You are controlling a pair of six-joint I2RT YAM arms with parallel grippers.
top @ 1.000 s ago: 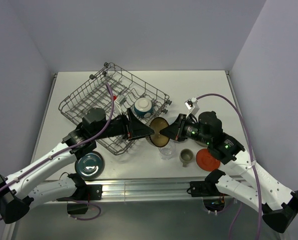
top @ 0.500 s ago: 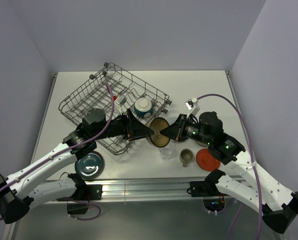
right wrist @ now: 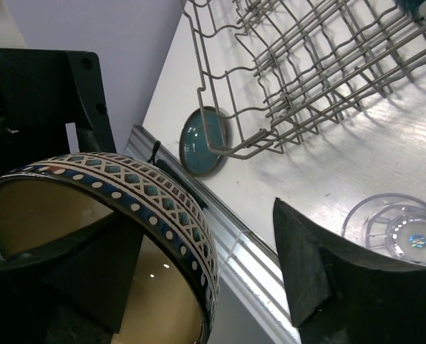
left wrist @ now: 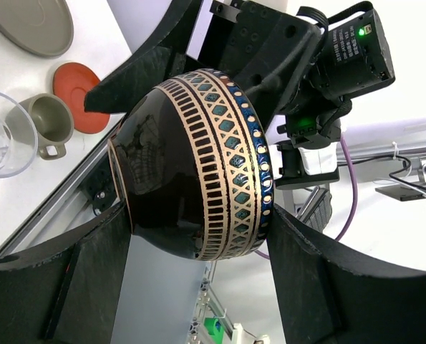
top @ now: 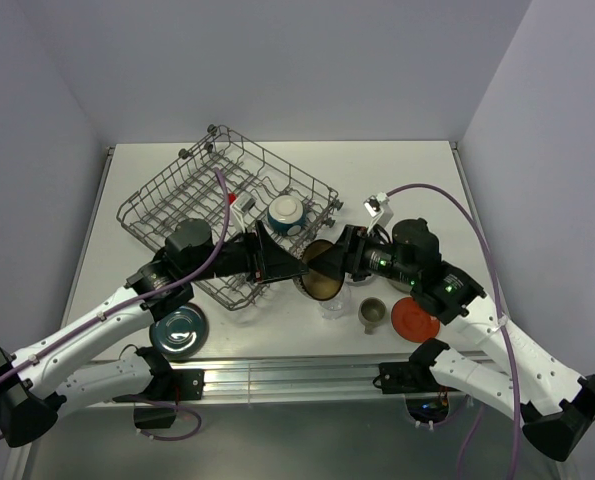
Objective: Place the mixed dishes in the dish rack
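Note:
The brown bowl (top: 319, 274), patterned with cream and blue bands, hangs on its side above the table just right of the dish rack (top: 197, 190). My left gripper (top: 299, 266) is shut on it; in the left wrist view its fingers (left wrist: 98, 272) press the bowl (left wrist: 198, 165) from both sides. My right gripper (top: 324, 268) faces it, open: one finger sits inside the bowl (right wrist: 152, 193), the other finger (right wrist: 309, 258) stands well clear of the rim. A cream bowl (top: 286, 212) with a blue band sits in the rack.
On the table lie a dark teal dish (top: 178, 331) near the left arm, a clear glass (top: 332, 303), a grey mug (top: 372, 314) and a red-orange saucer (top: 414, 320). A pale plate (left wrist: 30, 25) shows in the left wrist view. The rack's wire corner (right wrist: 270, 136) is close.
My right gripper has opened and let go of the brown bowl's rim, and it has shifted slightly left. The left gripper has closed a little onto the bowl and holds it.

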